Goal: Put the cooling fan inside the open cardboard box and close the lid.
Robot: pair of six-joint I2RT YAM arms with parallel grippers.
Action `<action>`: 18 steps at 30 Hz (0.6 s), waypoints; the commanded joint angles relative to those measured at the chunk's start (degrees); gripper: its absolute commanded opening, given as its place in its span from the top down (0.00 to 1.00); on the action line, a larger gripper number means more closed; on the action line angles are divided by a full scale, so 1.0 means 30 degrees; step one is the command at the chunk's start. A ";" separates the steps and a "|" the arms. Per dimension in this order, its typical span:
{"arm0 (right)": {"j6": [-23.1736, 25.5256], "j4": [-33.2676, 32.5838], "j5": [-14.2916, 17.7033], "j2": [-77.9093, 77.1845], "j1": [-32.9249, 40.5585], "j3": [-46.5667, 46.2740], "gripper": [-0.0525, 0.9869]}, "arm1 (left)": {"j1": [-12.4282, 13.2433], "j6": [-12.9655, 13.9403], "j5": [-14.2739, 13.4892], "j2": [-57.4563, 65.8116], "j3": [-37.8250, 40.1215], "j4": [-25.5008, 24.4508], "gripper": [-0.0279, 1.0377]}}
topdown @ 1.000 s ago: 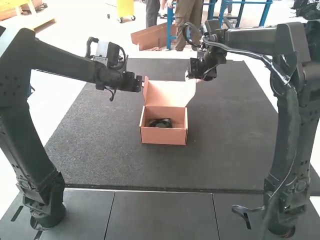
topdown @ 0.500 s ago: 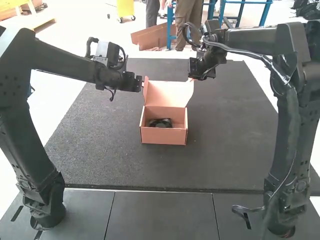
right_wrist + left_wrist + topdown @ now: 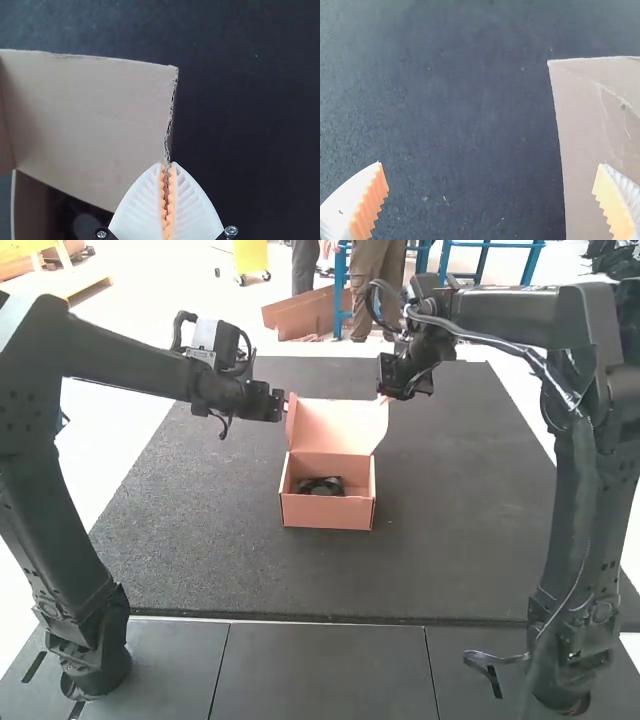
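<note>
High view: the right tool (image 3: 386,390) is pinching the top corner of the upright lid (image 3: 335,428), barely shifting since a second ago. The left tool (image 3: 284,405) is hanging open beside the lid. The fan (image 3: 321,484) is lying inside the box (image 3: 327,508); only closing remains.

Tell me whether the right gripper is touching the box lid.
Touching. The right wrist view shows the right gripper, jaws shut, pinching the lid at its edge.
</note>
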 commanded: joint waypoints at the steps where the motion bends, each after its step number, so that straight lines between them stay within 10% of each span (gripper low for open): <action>1: 0.0204 -0.0583 -0.0495 -0.0365 0.0301 0.0688 0.96 | -0.0085 -0.0086 0.0153 -0.0233 0.1197 -0.0212 0.06; 18: 0.0350 -0.3366 -0.1520 -0.0453 0.1150 0.1508 0.96 | -0.0085 0.0089 0.0153 -0.1493 0.1549 -0.2380 0.06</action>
